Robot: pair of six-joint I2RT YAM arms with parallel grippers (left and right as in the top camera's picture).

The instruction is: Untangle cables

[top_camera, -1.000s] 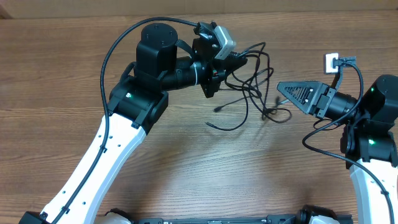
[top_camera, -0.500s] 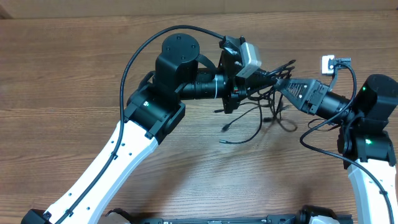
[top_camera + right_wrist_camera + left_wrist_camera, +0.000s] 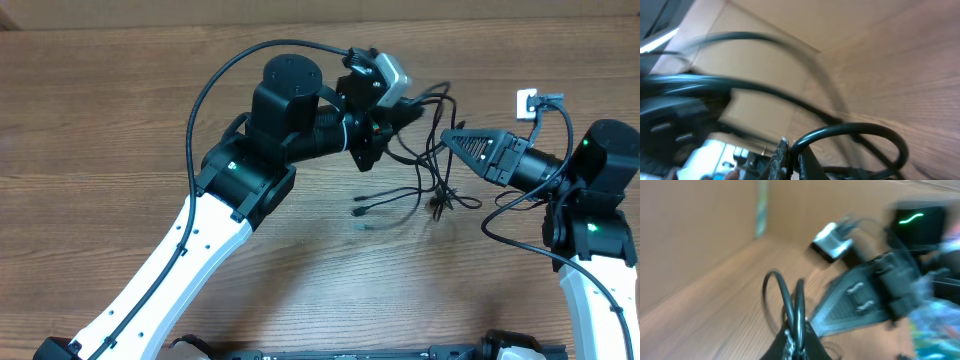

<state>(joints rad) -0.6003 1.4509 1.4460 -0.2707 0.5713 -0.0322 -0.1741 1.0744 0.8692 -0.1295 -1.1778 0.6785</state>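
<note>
The cables [image 3: 432,168] are a loose tangle of thin black cords between the two arms, held up clear of the wooden table [image 3: 120,110]. Loose plug ends [image 3: 359,211] dangle in the air at the lower left. My left gripper [image 3: 413,111] is shut on a strand at the tangle's top left. In the left wrist view a loop of cable [image 3: 789,297] rises out of the pinched left gripper [image 3: 799,332]. My right gripper [image 3: 447,138] points left into the tangle. In the right wrist view it [image 3: 792,156] is shut on a cable loop [image 3: 855,131].
The thicker black wire [image 3: 215,85] of the left arm arcs over its wrist. A white wrist camera sits on the right arm's bracket at the right. The right gripper's dark triangular finger [image 3: 860,302] fills the middle of the blurred left wrist view.
The left gripper carried the tangle to the right to meet the right gripper, then drew back slightly left. The right gripper moved into the cables and closed on a strand.
</note>
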